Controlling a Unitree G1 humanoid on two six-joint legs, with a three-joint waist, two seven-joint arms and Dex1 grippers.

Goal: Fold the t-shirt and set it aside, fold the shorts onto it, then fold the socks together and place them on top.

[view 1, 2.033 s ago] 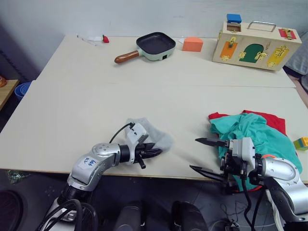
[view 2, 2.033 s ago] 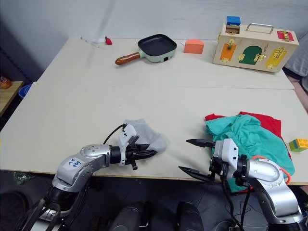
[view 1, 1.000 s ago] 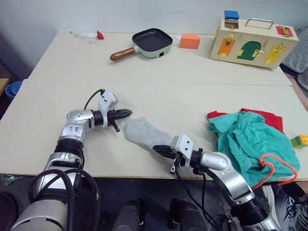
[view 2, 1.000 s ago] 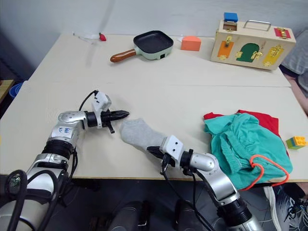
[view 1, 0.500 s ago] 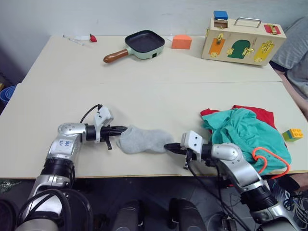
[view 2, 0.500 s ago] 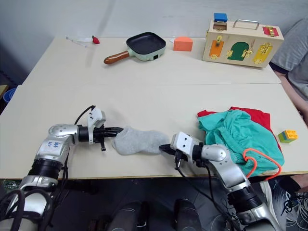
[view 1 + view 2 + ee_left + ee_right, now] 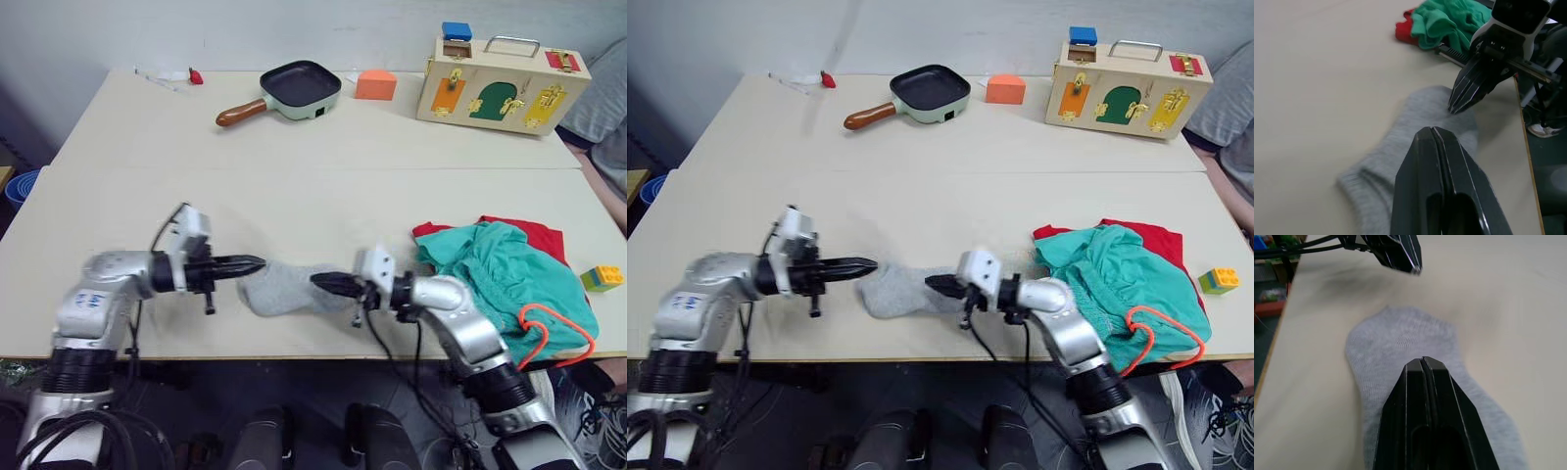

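Grey socks (image 7: 284, 290) flat; closed end effectors (image 7: 257, 262) (image 7: 318, 281) level, tips facing.

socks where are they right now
The socks lie flat near the table's front edge in the eye views, between the left gripper and the right gripper, to the left of the shorts piled on the t-shirt.

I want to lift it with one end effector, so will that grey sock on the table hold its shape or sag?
The socks look like soft knit lying flat and slightly rumpled on the table, so they would probably droop from whichever end is pinched. They look thin and small, so likely very light. The knit seems more apt to bunch than to slide.
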